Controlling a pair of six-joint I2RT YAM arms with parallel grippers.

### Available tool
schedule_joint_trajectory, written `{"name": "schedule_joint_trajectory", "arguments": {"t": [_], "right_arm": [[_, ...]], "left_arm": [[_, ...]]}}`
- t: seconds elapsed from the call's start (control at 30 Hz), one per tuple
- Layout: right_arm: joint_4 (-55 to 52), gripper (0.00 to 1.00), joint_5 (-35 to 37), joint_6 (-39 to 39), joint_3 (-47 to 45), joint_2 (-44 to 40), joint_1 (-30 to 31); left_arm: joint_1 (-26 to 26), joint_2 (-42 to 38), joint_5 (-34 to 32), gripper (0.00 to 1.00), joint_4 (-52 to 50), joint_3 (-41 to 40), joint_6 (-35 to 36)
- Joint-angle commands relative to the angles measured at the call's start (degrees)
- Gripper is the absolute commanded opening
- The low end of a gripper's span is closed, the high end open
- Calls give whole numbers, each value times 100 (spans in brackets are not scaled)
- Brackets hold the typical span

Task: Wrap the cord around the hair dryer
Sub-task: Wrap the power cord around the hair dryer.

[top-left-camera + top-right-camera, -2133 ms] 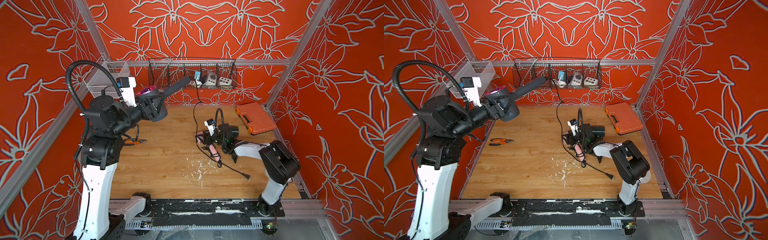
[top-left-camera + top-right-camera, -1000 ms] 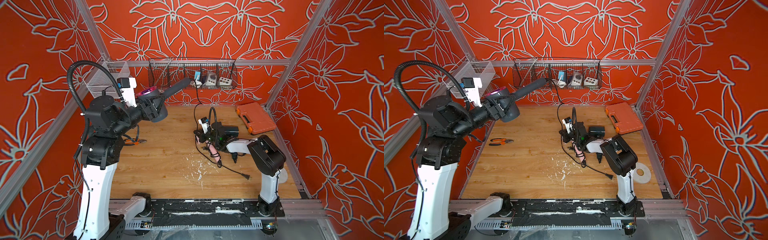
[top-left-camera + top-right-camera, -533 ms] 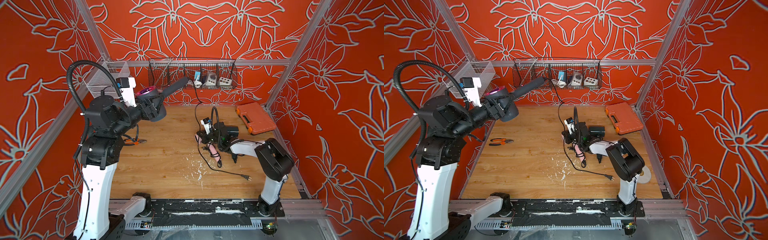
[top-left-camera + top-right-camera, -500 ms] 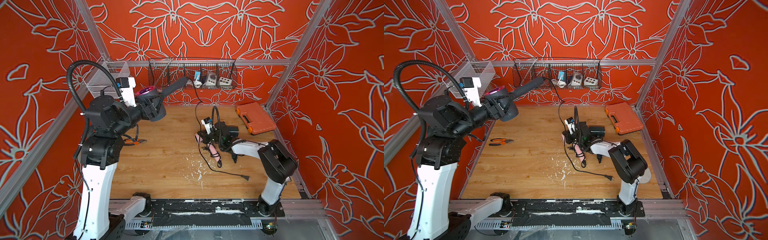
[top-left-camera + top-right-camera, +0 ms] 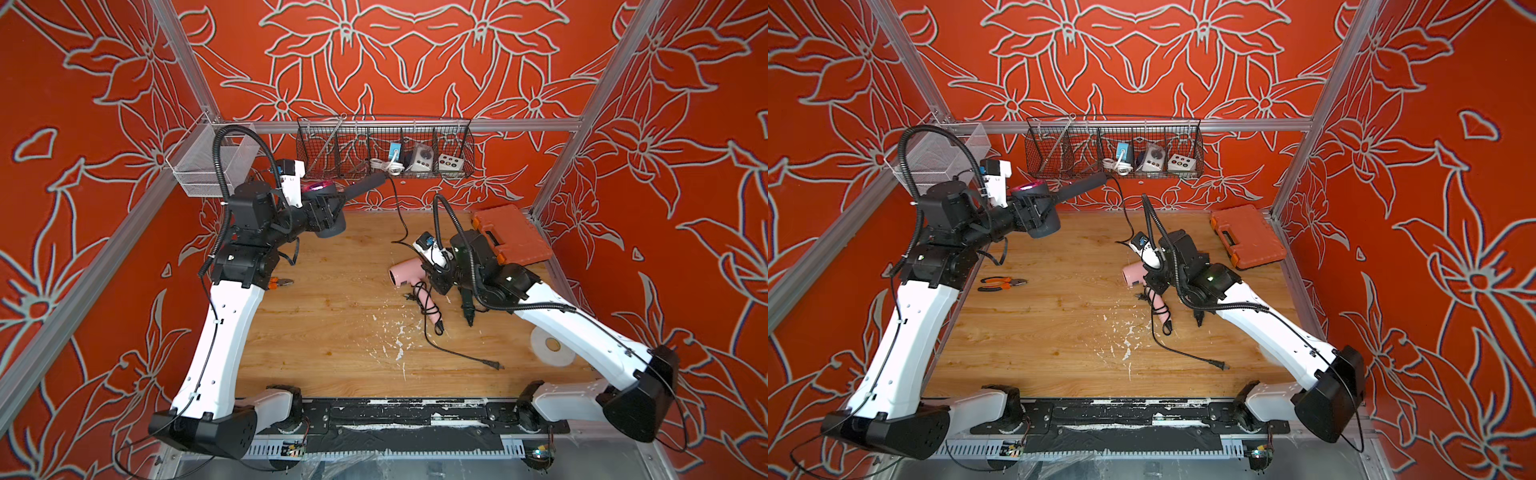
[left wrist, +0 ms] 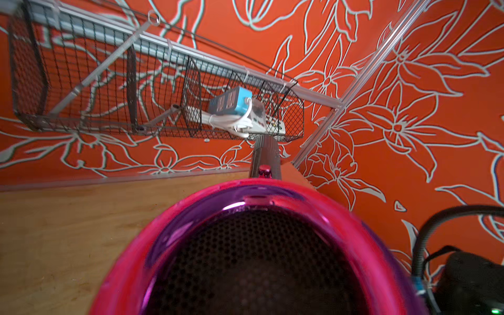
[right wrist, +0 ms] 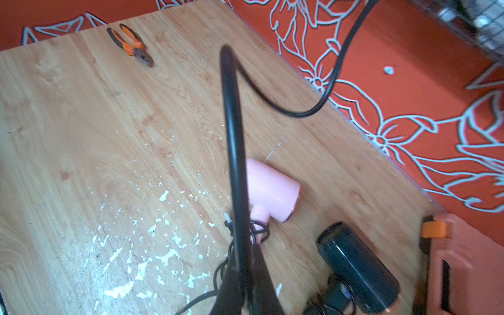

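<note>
Since a second ago the right arm's elbow has swung out toward the near right corner, while the left arm has shifted too. Red walls [image 5: 415, 62] with pale flower outlines box in a wooden tabletop [image 5: 332, 340] strewn with white flecks [image 5: 400, 353]. At rear left the left gripper [image 5: 326, 210] is raised, its jaws partway open and clamped around the barrel of the grey hair dryer [image 5: 365, 188]. Orange pliers [image 5: 1003, 283] lie on the boards near that arm. The cord [image 5: 398, 210] sags from the handle's end below the wire basket [image 5: 374, 123]. It arcs over and comes down into the right gripper [image 7: 242, 261], whose fingers [image 7: 266, 286] are pinched shut on it just above a pink dryer [image 5: 405, 272]. Further right lie a black dryer [image 7: 357, 267] and an orange case [image 5: 515, 239].
</note>
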Motion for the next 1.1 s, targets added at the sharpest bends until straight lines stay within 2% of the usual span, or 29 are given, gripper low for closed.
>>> {"name": "schedule_joint_trajectory", "arguments": {"t": [0.0, 0.1, 0.2, 0.27, 0.3, 0.43, 0.57, 0.67, 0.8, 0.97, 1.07], "right_arm": [[493, 0, -241, -609, 713, 488, 24], [561, 0, -797, -707, 1314, 1285, 53], [481, 0, -939, -735, 1630, 1901, 256], [306, 8, -909, -780, 1672, 2156, 374], [284, 13, -897, -783, 1624, 2205, 387], [61, 49, -541, -1025, 1389, 2131, 392], [-197, 68, -364, -1476, 1466, 1886, 389], [-110, 72, -763, -1671, 1544, 1771, 390], [432, 73, -1809, -1736, 1462, 1845, 566], [794, 74, -2216, -2046, 1492, 2270, 1124], [975, 74, -2181, -1981, 1588, 2616, 1440]], "left_arm": [[33, -145, 200, 0, 605, 62, -140], [33, -129, 220, 0, 629, 45, -179], [33, -118, 289, 0, 690, 61, -215], [39, -112, 406, 0, 734, 108, -223], [33, -101, 474, 0, 745, 122, -232], [11, -92, 937, 0, 816, 130, -369], [-76, -66, 1216, 0, 807, 107, -488], [-132, -71, 1390, 0, 837, 113, -588], [-160, -85, 1465, 0, 844, 203, -649], [-177, -1, 1484, 0, 736, 485, -696], [-177, 14, 1476, 0, 711, 570, -764]]}}
